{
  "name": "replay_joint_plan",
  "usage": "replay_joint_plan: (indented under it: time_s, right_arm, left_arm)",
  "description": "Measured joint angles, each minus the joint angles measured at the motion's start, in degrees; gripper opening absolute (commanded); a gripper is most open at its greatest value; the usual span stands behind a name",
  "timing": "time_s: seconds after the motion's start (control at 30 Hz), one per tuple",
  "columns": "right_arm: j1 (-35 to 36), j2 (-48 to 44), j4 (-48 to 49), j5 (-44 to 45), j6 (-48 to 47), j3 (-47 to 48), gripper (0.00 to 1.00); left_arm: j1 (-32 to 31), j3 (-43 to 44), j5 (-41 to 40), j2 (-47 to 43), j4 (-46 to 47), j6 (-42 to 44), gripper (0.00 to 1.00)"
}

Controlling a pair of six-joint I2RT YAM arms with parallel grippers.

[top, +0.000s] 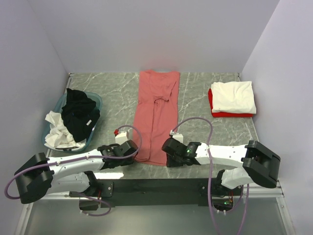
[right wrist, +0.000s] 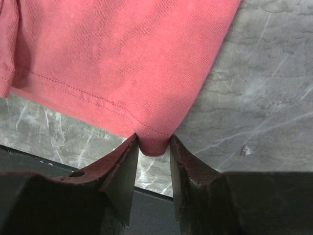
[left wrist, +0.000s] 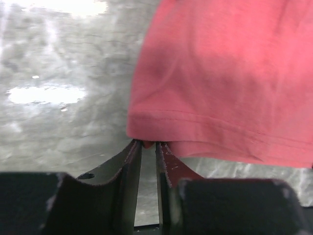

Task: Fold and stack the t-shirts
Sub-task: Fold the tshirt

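Note:
The salmon-pink t-shirt (top: 157,112) lies on the table folded into a long narrow strip, collar end far, hem near. My left gripper (top: 138,154) is shut on the hem's near-left corner; the left wrist view shows its jaws (left wrist: 148,144) nearly closed, with a bit of pink cloth (left wrist: 220,73) between the tips. My right gripper (top: 166,157) is at the near-right corner. In the right wrist view (right wrist: 154,142) its jaws pinch the bunched corner of the shirt (right wrist: 122,58). A folded cream-white shirt (top: 233,96) lies on a folded red one (top: 230,114) at the right.
A teal basin (top: 95,101) at the left holds a black shirt (top: 80,115) and a white shirt (top: 58,132). The grey marble table (top: 205,132) ends at a dark front edge just behind the grippers. A small crumb (right wrist: 246,151) lies right of the hem.

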Motion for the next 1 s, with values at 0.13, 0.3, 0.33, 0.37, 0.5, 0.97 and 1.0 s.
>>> replay_joint_plan:
  time_s: [0.13,0.3,0.33,0.37,0.5,0.97,1.0]
  right_arm:
    - [0.0,0.1,0.0,0.1,0.0,0.0,0.38]
    - [0.0,0.2,-0.1,0.3,0.0,0.0,0.24]
    - [0.0,0.4,-0.2,0.4,-0.1,0.0,0.18]
    - [0.0,0.4,-0.3,0.5,-0.2,0.0,0.16]
    - [0.0,0.5,-0.9,1.2,0.0,0.0,0.06]
    - [-0.3,-1.4,-6.6,5.1,0.2,-0.2,0.01]
    - [-0.3,-1.6,-7.0,5.3,0.2,-0.3,0.01]
  left_arm:
    - [-0.2,-0.6,1.2,0.0,2.0,0.6,0.03]
    - [-0.6,-0.6,1.6,0.0,2.4,0.5,0.01]
    - [-0.7,-0.6,1.7,0.0,2.4,0.5,0.01]
    - [-0.8,-0.6,1.7,0.0,2.4,0.4,0.01]
    - [-1.7,-0.7,2.2,-0.3,2.3,0.3,0.00]
    - [-9.8,-1.4,7.1,-2.8,2.3,0.4,0.06]
    - [-10.3,-1.4,7.2,-2.8,2.1,0.3,0.10]
